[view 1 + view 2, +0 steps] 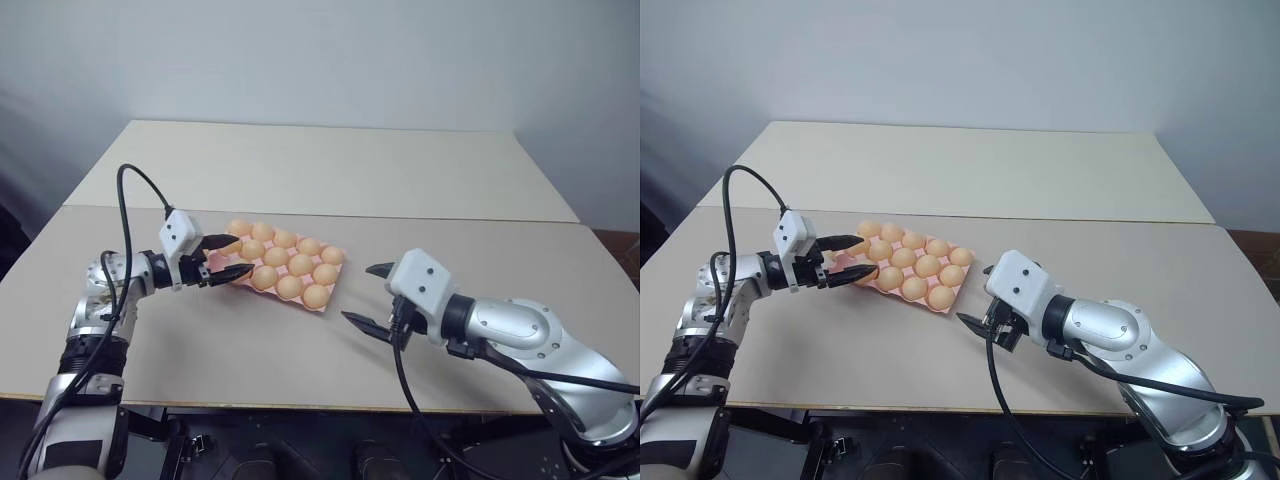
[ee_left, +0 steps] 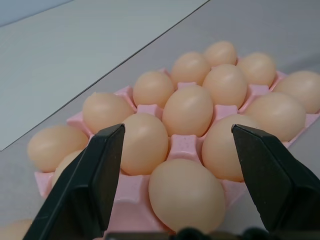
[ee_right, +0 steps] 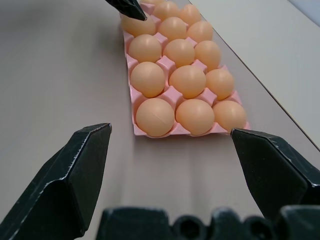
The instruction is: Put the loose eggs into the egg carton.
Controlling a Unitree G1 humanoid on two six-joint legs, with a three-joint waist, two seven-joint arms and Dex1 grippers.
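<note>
The egg carton [image 1: 283,266] sits mid-table [image 1: 300,170], nearly full. The left gripper [image 1: 226,257], fingers parted and empty, straddles the egg beside its empty corner cup [image 2: 186,194]; a careless retreat could dislodge it. The right gripper [image 1: 366,296] waits wide, empty.

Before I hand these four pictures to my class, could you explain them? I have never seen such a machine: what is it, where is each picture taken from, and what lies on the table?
It is a two-armed humanoid robot; each arm ends in a gripper of two black fingers. The two wide pictures come from the cameras in its head, looking down over its arms. The two close-ups come from cameras on its wrists, looking out between the fingers.

On the beige table lies a pink egg carton, its cups holding tan-orange eggs. The left gripper is at the carton's left end, its fingers spread either side of the nearest egg, which sits in a cup there. The right gripper hangs wide open to the carton's right, over bare table. Neither is holding anything.
</note>
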